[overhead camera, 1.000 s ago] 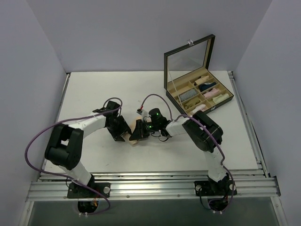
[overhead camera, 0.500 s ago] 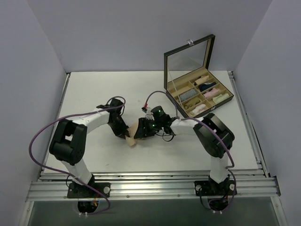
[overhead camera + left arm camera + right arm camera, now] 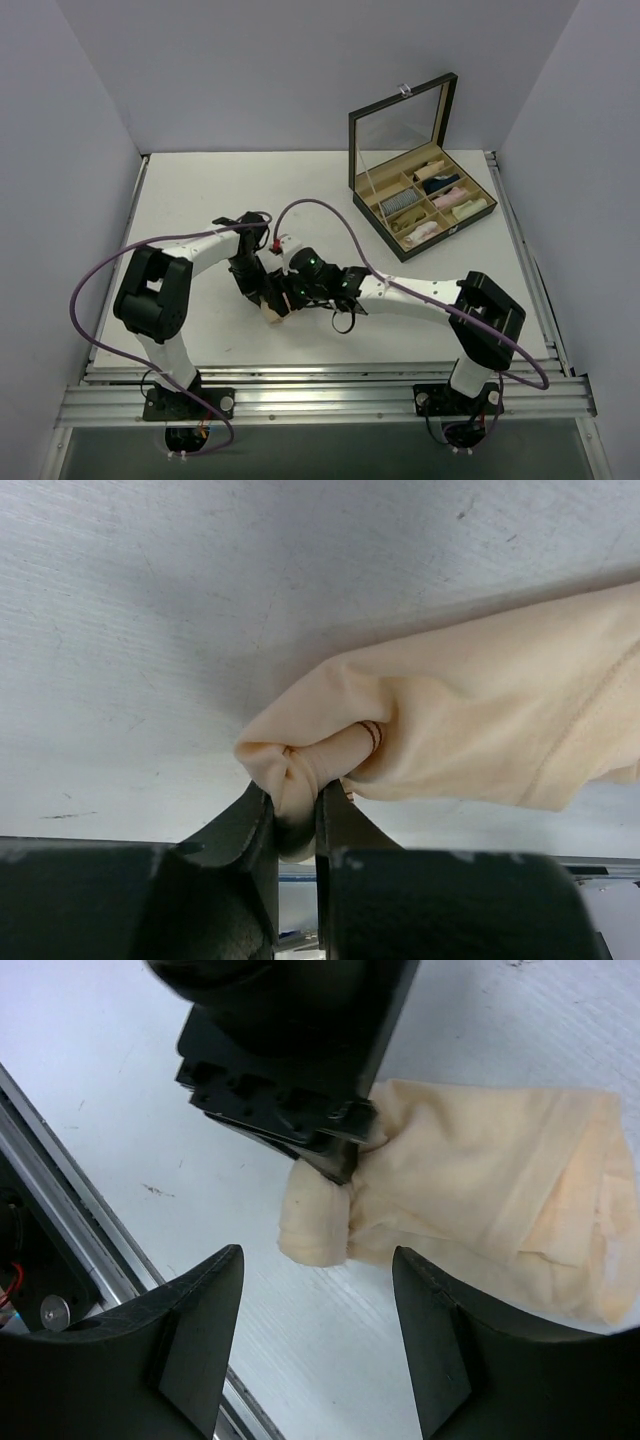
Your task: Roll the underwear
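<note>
Two grippers are met over the underwear [image 3: 273,314] near the front middle of the white table [image 3: 200,200], between the two arms and well apart from the case at the far right. The left gripper [image 3: 262,296] is closed on the garment: in the left wrist view its jaws [image 3: 295,802] are seen nearly together, with a bunched, twisted corner of the pale peach cloth [image 3: 480,730] pinched between them, and the rest of the cloth lies spread on the table surface away from the fingers. The right gripper [image 3: 287,296] is held open just beside it, nothing being gripped; in the right wrist view its two dark fingers [image 3: 318,1255] stand wide apart above the table, with the near, rolled edge of the underwear [image 3: 480,1190] seen between and beyond them. In that same view the left gripper [image 3: 345,1160] is seen from the front, its fingertips clamped on the cloth where a small fold bulges out below them. A black case [image 3: 440,240] with its glass lid raised stands at the far right of the table, and cloth rolls [image 3: 425,190] of several colours are laid in its compartments
</note>
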`<action>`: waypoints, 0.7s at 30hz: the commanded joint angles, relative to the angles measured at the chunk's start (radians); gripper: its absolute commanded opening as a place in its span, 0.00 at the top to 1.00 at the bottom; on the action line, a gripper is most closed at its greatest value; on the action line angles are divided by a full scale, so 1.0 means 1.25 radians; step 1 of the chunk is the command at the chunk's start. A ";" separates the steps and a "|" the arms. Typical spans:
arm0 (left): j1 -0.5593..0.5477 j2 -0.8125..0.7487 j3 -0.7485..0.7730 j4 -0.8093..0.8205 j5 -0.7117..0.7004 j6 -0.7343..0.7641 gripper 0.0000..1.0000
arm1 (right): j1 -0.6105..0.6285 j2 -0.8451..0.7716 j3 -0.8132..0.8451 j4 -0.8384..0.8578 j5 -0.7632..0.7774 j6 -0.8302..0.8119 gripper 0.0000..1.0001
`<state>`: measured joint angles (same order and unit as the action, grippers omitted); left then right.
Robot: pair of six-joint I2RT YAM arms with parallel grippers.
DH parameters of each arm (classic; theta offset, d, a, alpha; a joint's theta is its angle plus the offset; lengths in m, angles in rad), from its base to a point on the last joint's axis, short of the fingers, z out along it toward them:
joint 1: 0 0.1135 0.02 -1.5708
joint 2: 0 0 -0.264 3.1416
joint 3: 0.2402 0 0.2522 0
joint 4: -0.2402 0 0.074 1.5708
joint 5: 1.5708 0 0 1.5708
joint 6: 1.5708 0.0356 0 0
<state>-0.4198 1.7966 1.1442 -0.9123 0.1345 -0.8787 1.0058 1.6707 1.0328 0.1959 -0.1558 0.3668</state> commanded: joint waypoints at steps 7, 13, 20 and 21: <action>-0.015 0.044 0.017 -0.051 -0.013 0.002 0.98 | 0.117 0.094 0.084 0.002 0.215 -0.054 0.43; -0.016 0.059 0.028 -0.059 -0.008 0.002 0.98 | 0.151 0.162 0.111 0.009 0.272 -0.071 0.44; -0.019 0.060 0.010 -0.058 -0.005 -0.003 0.98 | 0.162 0.195 0.104 0.022 0.303 -0.074 0.46; -0.019 0.060 0.006 -0.057 -0.001 -0.004 0.98 | 0.166 0.197 0.104 0.024 0.312 -0.077 0.48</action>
<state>-0.4305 1.8400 1.1767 -0.9619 0.1547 -0.8791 1.2003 1.9091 1.1347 0.2050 0.1581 0.2882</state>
